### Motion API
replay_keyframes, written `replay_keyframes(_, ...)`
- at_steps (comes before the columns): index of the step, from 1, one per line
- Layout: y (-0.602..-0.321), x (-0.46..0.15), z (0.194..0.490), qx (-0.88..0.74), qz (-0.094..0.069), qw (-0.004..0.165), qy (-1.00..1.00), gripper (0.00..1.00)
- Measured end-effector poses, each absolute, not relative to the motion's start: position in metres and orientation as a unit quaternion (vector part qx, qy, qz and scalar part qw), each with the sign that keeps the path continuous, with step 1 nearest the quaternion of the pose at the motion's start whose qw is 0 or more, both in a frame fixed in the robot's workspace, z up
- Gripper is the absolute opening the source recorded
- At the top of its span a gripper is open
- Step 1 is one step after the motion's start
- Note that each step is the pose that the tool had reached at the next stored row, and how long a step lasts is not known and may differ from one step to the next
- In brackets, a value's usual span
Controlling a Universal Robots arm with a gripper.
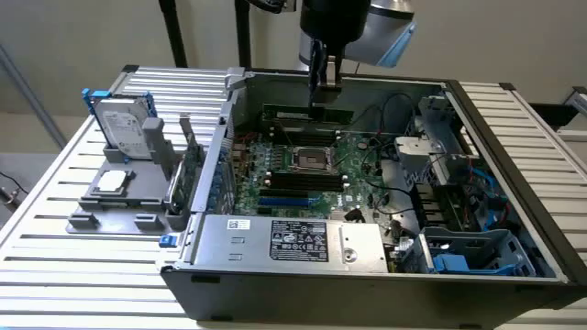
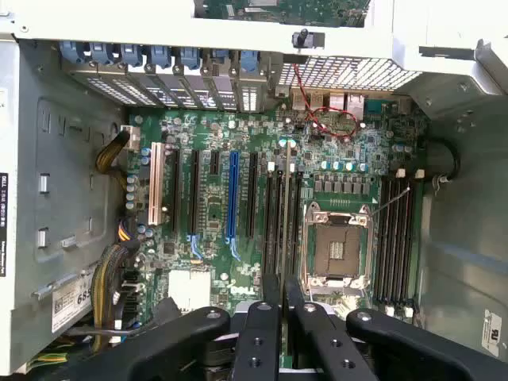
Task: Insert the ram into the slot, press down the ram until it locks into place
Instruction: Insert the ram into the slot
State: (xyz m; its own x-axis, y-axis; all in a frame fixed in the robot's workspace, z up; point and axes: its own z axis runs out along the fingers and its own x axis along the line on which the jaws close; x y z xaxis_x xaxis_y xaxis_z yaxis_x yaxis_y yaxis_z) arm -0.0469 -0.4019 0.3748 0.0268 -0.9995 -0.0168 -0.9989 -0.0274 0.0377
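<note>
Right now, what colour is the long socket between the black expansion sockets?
Bright blue: the long plastic socket shows best in the wrist view.

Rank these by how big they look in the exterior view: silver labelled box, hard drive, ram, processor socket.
1. Silver labelled box
2. Hard drive
3. Ram and processor socket: too alike to rank.

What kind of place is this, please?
Probably a robotics workbench: an open computer case on a slatted metal table, a hard drive in a grey fixture, the end effector holding the ram.
</note>
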Motion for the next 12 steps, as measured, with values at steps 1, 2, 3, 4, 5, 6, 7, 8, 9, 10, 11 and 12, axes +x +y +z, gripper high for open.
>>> replay_keyframes(1,-0.4019,-0.0469,0.3748,0.716,-0.019,0.008,-0.697,0.13)
replay_keyframes(2,-0.4019,-0.0469,0.3748,0.716,-0.019,0.008,-0.697,0.13)
replay_keyframes(3,-0.4019,-0.0469,0.3748,0.716,-0.019,0.008,-0.697,0.13)
replay_keyframes(4,-0.4019,-0.0469,0.3748,0.716,-0.019,0.008,-0.697,0.13)
replay_keyframes(5,-0.4019,-0.0469,0.3748,0.716,-0.019,0.008,-0.697,0.13)
replay_keyframes(6,-0.4019,-0.0469,0.3748,0.716,-0.019,0.008,-0.697,0.13)
replay_keyframes(7,-0.4019,-0.0469,0.3748,0.716,-0.019,0.008,-0.697,0.13)
replay_keyframes(8,-0.4019,-0.0469,0.3748,0.716,-0.019,0.008,-0.697,0.13)
replay_keyframes(9,-0.4019,-0.0469,0.3748,0.716,-0.019,0.008,-0.697,0.13)
replay_keyframes(10,-0.4019,-0.0469,0.3748,0.716,-0.019,0.008,-0.697,0.13)
replay_keyframes(11,-0.4019,-0.0469,0.3748,0.716,-0.019,0.008,-0.697,0.13)
replay_keyframes(12,-0.4019,-0.0469,0.3748,0.716,-0.019,0.008,-0.697,0.13)
